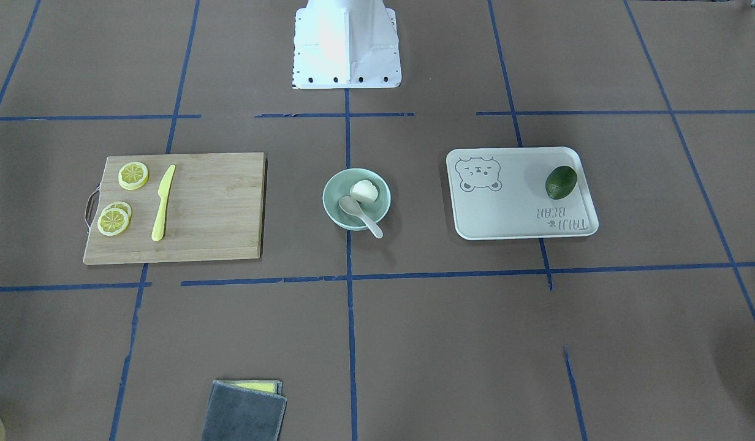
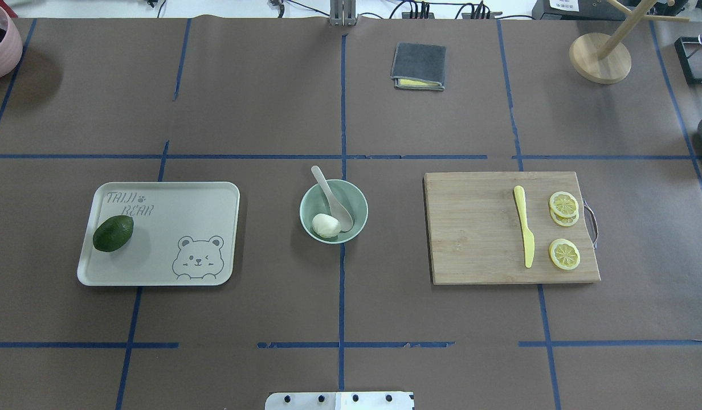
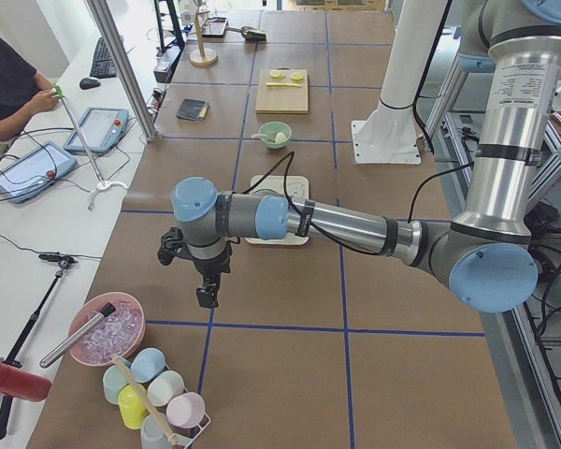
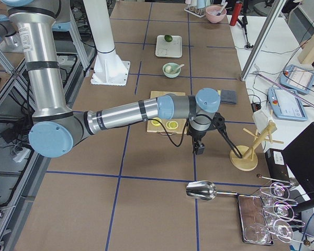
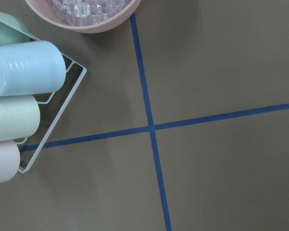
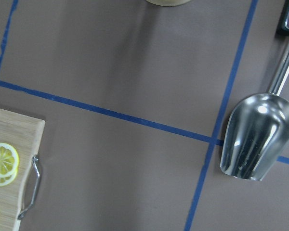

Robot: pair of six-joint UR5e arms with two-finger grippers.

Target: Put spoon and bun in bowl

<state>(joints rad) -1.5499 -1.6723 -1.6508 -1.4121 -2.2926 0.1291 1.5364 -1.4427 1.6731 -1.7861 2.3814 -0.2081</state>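
Observation:
The pale mint-green bowl (image 1: 334, 197) stands at the table's middle, also in the overhead view (image 2: 359, 206). The white bun (image 1: 364, 191) lies inside it (image 2: 326, 225). The off-white spoon (image 1: 360, 214) has its scoop in the bowl beside the bun, and its handle sticks out over the rim (image 2: 322, 181). My left gripper (image 3: 206, 297) hangs far off at the table's left end. My right gripper (image 4: 199, 150) hangs far off at the right end. Both show only in the side views, so I cannot tell whether they are open or shut.
A wooden cutting board (image 2: 476, 228) holds a yellow knife (image 2: 524, 233) and lemon slices (image 2: 564, 253). A white bear-print tray (image 2: 174, 205) holds an avocado (image 2: 113, 233). A grey cloth (image 2: 419, 65) lies farther out. A metal scoop (image 6: 255, 137) and a cup rack (image 5: 24, 79) are at the ends.

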